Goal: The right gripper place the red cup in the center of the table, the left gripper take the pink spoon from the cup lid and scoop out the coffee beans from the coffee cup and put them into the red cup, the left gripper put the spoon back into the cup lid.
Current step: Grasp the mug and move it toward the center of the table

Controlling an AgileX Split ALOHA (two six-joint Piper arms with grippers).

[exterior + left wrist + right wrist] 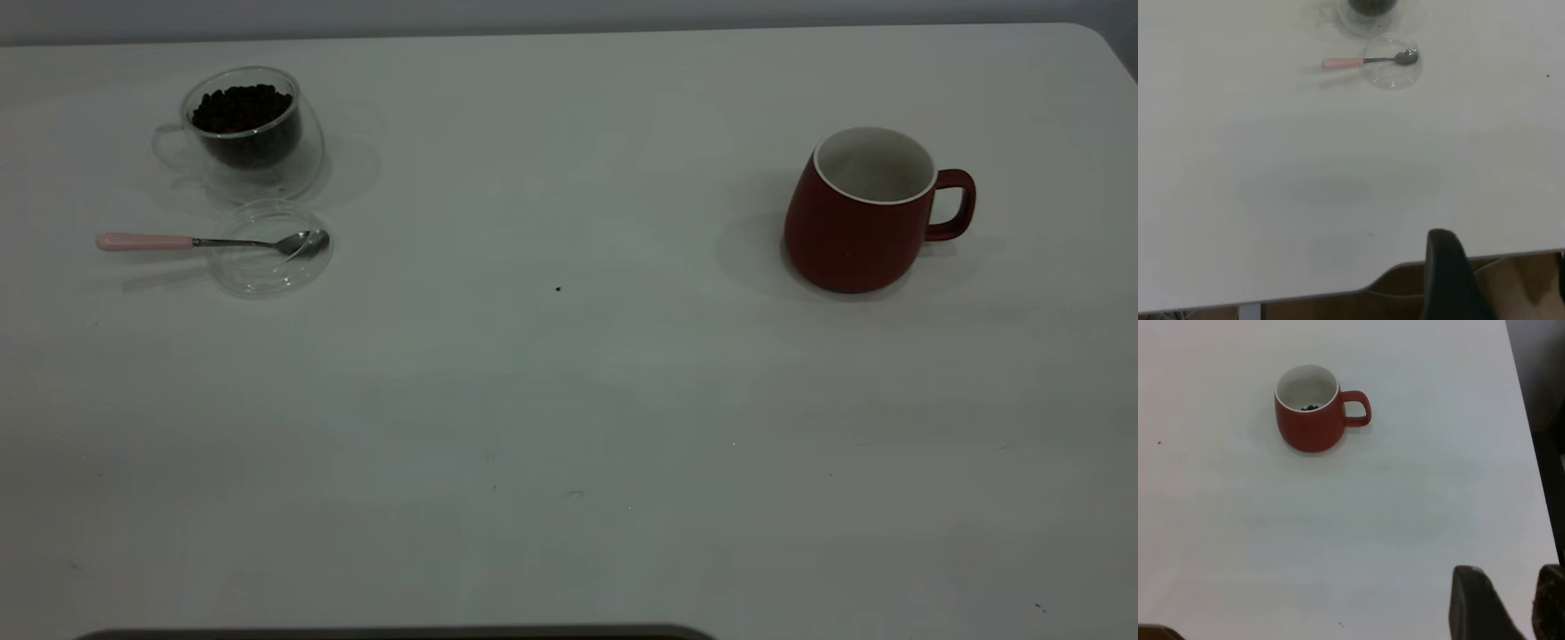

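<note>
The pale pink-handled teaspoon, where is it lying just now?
In the exterior view the pale pink-handled teaspoon lies at the table's far left, its metal bowl on the flat transparent lid, just in front of the clear glass cup of dark beans.

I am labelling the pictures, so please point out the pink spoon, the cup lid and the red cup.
pink spoon (142, 241): exterior view, on its pink handle.
cup lid (258, 271): exterior view, on a bare part of the clear lid near its front rim.
red cup (845, 231): exterior view, on its dark red outer wall.
</note>
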